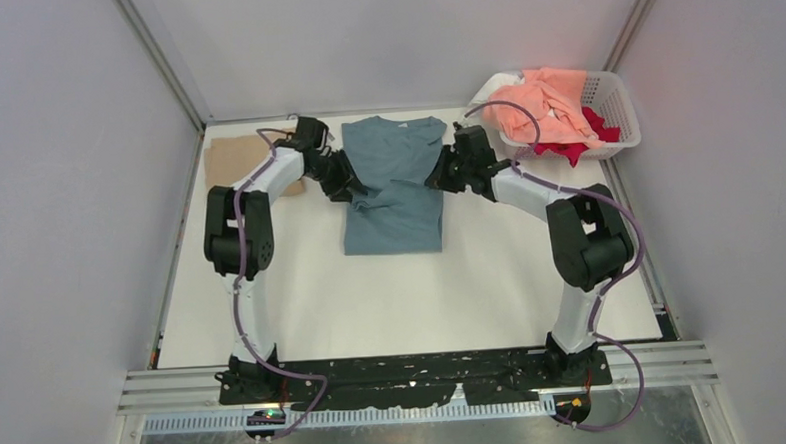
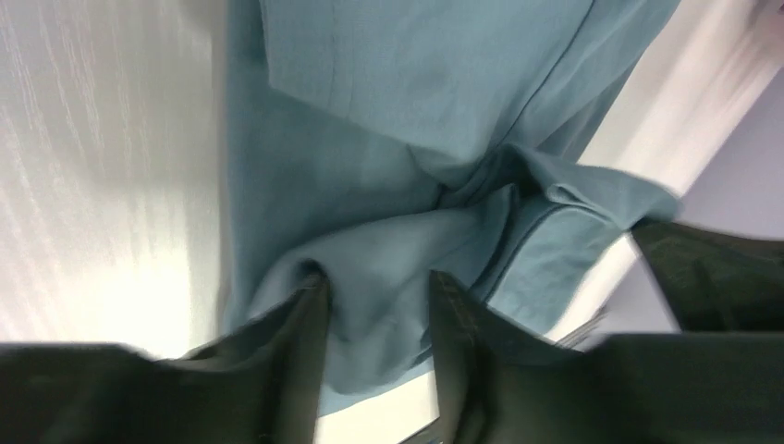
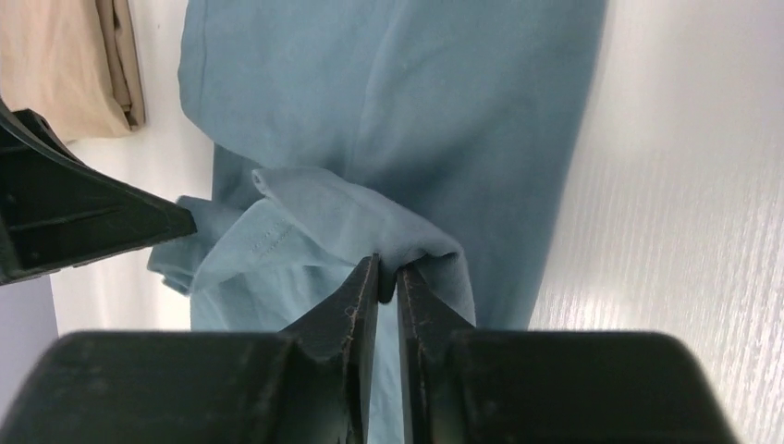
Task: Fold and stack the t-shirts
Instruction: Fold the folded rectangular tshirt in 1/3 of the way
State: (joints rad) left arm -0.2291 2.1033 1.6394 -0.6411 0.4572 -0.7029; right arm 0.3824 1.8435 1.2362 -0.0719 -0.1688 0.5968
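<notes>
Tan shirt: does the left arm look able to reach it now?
Probably yes. The tan shirt lies on the table right by that arm, with nothing on top of it. But the left gripper has teal shirt cloth between its fingers, which it would have to leave first.

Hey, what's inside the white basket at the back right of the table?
A peach-pink shirt lies heaped on top, draped over the rim of the basket, with a red shirt showing beneath. Anything deeper is covered.

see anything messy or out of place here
The teal t-shirt isn't lying flat: its left side is bunched into wrinkles beside the left gripper. A peach shirt also hangs over the rim of the basket.
</notes>
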